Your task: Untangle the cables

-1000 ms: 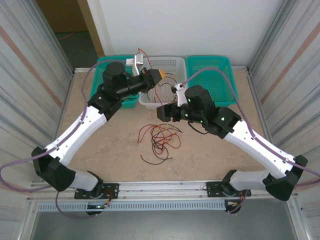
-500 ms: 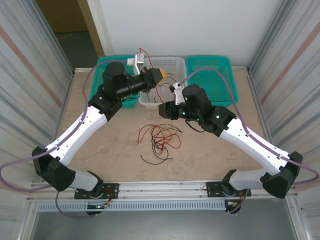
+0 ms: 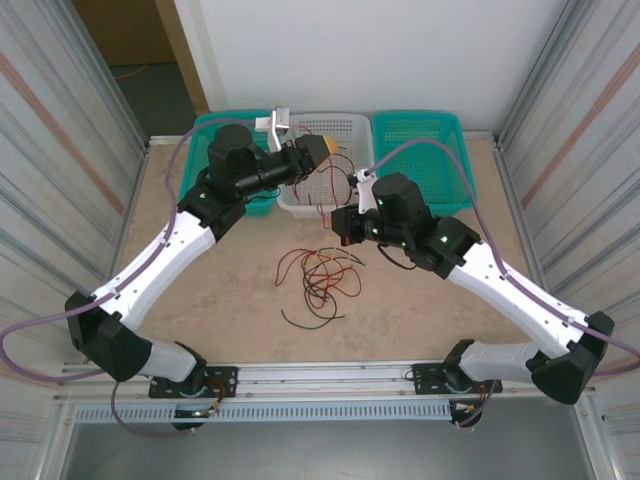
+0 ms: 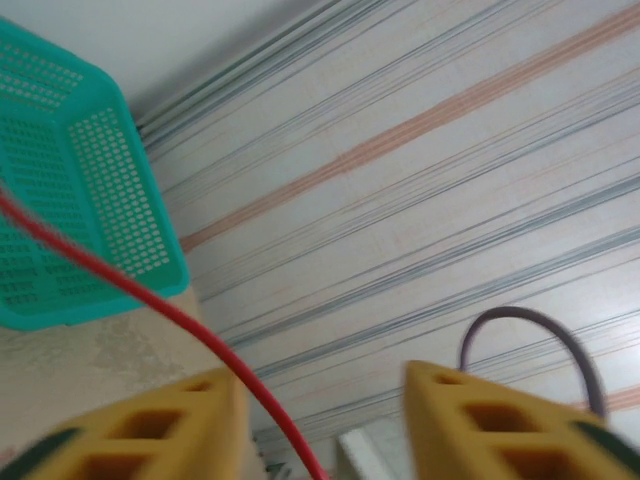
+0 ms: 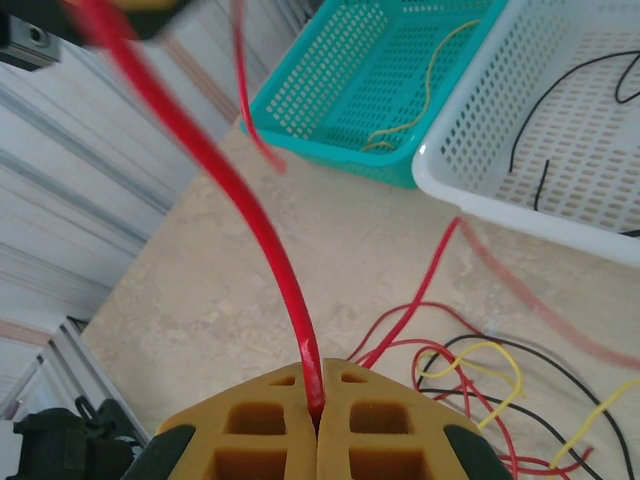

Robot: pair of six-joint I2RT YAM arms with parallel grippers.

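The left arm (image 3: 165, 245) rises from its base at the lower left of the top view and runs diagonally up toward the centre. Its wrist turns level to the right, so the left pincer (image 3: 318, 148) hangs over the middle of the white basket (image 3: 345, 122). In the left wrist view this pincer's (image 4: 322, 392) yellow fingers (image 4: 190, 415) stand well apart. The red cable (image 4: 150, 295) slants down from the upper left and crosses the inner edge of the left-hand finger; whether it touches that finger I cannot tell.

The right arm (image 3: 500, 285) climbs from the lower right toward the middle. The right pincer (image 3: 346, 222) points left, above the surface (image 3: 230, 290) just in front of the white basket. In the right wrist view the right pincer (image 5: 318, 402) is pressed together on the red cable (image 5: 255, 215), which rises from the seam between the fingers to the upper left of the frame.

The other cables (image 3: 318, 275) lie in a loose red, black and yellow tangle at the middle of the surface. Black strands lie in the white basket (image 5: 480, 180), and a pale yellow one in the teal basket (image 5: 330, 90) beside it.
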